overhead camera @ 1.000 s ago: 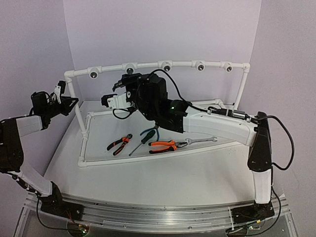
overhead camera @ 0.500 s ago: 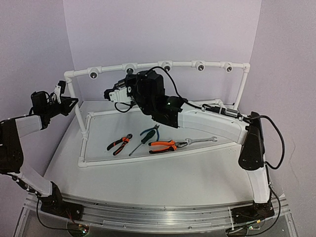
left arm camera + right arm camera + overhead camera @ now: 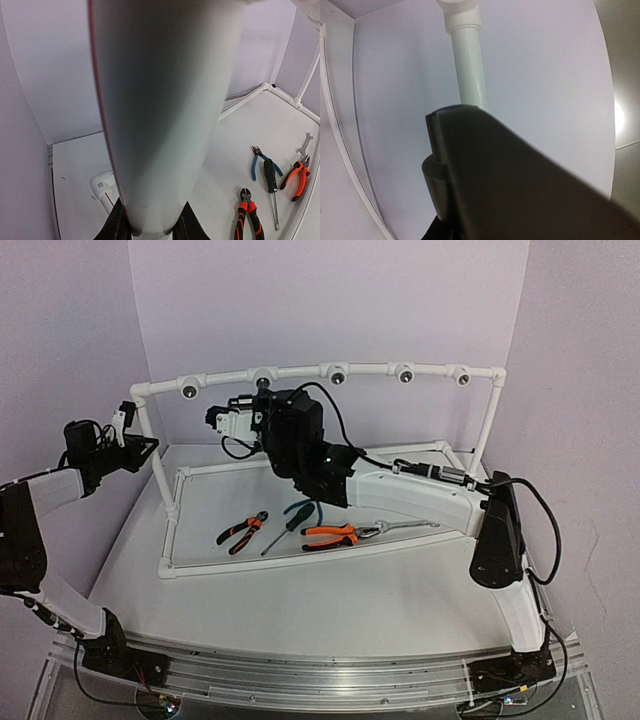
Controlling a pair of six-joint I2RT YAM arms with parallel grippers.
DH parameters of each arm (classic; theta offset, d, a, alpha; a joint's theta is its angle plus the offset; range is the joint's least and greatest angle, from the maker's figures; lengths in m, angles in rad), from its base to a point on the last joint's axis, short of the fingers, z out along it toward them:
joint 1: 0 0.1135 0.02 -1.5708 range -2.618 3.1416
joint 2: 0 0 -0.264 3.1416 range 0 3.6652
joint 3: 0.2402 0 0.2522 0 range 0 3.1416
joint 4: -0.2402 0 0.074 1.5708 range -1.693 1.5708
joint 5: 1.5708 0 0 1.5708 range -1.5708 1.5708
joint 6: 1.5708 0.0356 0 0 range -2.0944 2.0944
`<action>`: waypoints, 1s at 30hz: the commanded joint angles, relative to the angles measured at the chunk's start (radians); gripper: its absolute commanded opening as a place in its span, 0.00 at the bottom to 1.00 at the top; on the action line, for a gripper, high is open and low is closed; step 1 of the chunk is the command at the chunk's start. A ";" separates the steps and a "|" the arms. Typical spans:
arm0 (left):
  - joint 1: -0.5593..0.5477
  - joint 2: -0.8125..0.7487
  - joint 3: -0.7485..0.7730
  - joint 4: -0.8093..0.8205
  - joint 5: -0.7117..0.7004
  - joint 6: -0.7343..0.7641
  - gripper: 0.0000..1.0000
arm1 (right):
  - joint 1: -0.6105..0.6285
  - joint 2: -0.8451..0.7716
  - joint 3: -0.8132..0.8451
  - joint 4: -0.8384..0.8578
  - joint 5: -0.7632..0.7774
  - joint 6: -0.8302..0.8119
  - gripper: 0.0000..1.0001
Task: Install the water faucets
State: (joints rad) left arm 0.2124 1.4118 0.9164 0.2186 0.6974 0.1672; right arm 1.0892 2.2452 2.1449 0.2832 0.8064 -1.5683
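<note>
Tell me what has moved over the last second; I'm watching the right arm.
The right end effector, gripping the dark grey tap, rose toward the top rail of the white pipe frame, and that arm's elbow swung left. Unchanged: the left end effector stays clamped on the frame's left post, and the orange pliers and wrench lie where they were.

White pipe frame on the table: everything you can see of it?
The white pipe frame looks like plastic tubing: an arched top rail carrying five round, dark-centred socket fittings, uprights at both ends, and a rectangular base loop flat on the table. Pliers and a wrench lie inside the loop. The left end effector grips the left upright; the right end effector is close to the rail.
</note>
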 commanded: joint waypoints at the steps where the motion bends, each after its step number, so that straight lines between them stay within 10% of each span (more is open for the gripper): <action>1: -0.032 -0.019 0.022 -0.134 0.007 -0.054 0.00 | 0.014 0.073 0.080 0.182 0.092 0.292 0.04; 21: -0.054 -0.031 -0.006 -0.132 0.003 -0.062 0.00 | 0.032 -0.002 -0.115 0.347 0.157 2.227 0.00; 30: -0.061 -0.030 -0.009 -0.125 -0.007 -0.055 0.00 | 0.033 -0.056 -0.205 0.365 0.140 2.645 0.00</action>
State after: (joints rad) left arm 0.1636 1.3941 0.9195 0.1818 0.6798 0.1763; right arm 1.1114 2.2580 2.0039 0.6498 0.9365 0.7015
